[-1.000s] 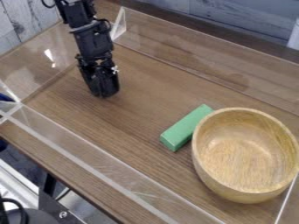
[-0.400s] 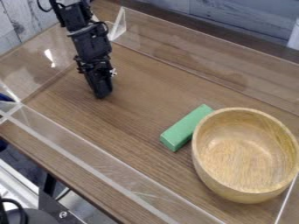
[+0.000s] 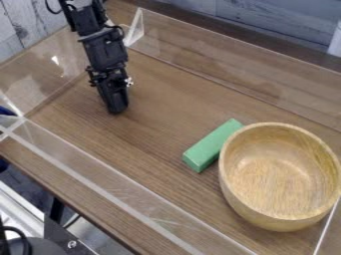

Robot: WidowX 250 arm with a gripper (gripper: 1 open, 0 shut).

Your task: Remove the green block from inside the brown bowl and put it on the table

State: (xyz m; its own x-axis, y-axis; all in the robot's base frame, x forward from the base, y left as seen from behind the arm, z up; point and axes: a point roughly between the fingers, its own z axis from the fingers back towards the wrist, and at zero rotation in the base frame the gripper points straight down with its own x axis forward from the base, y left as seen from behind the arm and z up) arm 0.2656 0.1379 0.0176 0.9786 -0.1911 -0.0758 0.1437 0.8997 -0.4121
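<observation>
1. The block (image 3: pixel 213 145) lies flat on the table (image 3: pixel 147 159), just outside the bowl (image 3: pixel 280 175), one end close against the rim (whether it touches is hard to tell).
2. The bowl is empty, so the removal looks done; judging from this, little or nothing of the task is left.
3. The gripper (image 3: pixel 116 103) stands well apart from both, near the far left corner, tips down at the tabletop, jaws closed on nothing.
4. No brand, label or readable writing shows on anything here.
</observation>
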